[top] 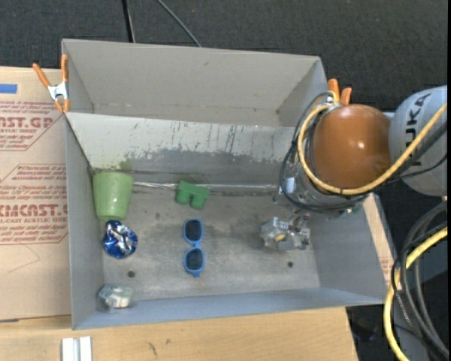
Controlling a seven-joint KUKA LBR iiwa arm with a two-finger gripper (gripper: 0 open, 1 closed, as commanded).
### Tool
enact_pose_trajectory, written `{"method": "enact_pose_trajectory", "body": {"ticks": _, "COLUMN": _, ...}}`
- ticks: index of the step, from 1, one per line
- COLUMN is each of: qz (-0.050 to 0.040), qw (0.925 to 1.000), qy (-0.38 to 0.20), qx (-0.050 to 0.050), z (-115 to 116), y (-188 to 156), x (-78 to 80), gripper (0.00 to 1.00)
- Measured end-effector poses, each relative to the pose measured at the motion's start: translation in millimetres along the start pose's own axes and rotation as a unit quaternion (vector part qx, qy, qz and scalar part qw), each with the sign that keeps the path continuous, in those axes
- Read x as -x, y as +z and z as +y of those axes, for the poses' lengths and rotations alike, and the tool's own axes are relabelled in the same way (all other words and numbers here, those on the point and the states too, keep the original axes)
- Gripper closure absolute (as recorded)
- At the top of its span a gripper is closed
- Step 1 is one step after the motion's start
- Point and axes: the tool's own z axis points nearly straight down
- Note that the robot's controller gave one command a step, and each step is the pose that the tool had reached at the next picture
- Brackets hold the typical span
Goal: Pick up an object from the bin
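Note:
My gripper [286, 234] hangs low over the right part of the bin floor, below the arm's orange dome. No loose thing lies directly under it. To its left, a pair of blue toy sunglasses [193, 247] lies mid-floor. A small green block [191, 194] rests near the back wall, up and left of the gripper.
A pale green cup [113, 194] lies on its side against the left wall. Below it sits a blue and white crumpled ball [119, 240]. A small grey-white lump [116, 297] rests in the front left corner. The arm covers the bin's right back corner.

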Motion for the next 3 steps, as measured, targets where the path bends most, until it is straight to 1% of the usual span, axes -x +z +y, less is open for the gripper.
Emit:
{"method": "enact_pose_trajectory", "body": {"ticks": 1, "qz": -0.0007, "qw": 1.0, "qy": 0.0, "qx": -0.002, "z": -1, "y": -2, "x": 0.3, "gripper": 0.0}}
{"method": "enact_pose_trajectory", "body": {"ticks": 2, "qz": -0.0012, "qw": 0.9997, "qy": 0.025, "qx": -0.005, "z": -61, "y": 40, "x": -3.1, "gripper": 0.0}}
{"method": "enact_pose_trajectory", "body": {"ticks": 3, "qz": -0.0017, "qw": 0.9997, "qy": 0.024, "qx": -0.005, "z": -60, "y": 38, "x": -2.3, "gripper": 1.0}}
